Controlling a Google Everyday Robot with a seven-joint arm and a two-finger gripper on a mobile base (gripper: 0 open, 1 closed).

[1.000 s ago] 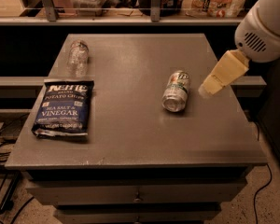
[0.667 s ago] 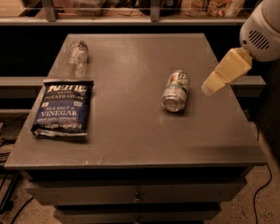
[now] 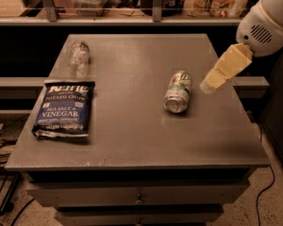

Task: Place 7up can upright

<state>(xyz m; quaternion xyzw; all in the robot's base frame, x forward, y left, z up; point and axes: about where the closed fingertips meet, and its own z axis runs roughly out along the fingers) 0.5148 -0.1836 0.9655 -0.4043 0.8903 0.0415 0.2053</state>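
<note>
A grey worktop [image 3: 132, 140] fills most of the scene, set over a drawer front [image 3: 139, 197], with a cluttered shelf [image 3: 132, 19] running along behind it. At upper right, the white head of the robot arm [image 3: 266, 20] reaches in over the worktop's right edge. From it a tan wedge slopes down and to the left, ending in the jaws. They hang in the air just to the right of the can, apart from it, with their tip near the can's far end. Whether the jaws are spread or pressed together cannot be told from this side.

A dark blue bag of sea salt and vinegar potato chips [image 3: 63, 109] lies flat near the left front corner, label up. The 7up can [image 3: 178, 92] lies on its side right of centre, its green-and-white label facing up and one shiny metal end turned toward the front edge. A clear, crinkled plastic bottle [image 3: 79, 58] lies on its side at the far left, behind the chip bag and well apart from the can.
</note>
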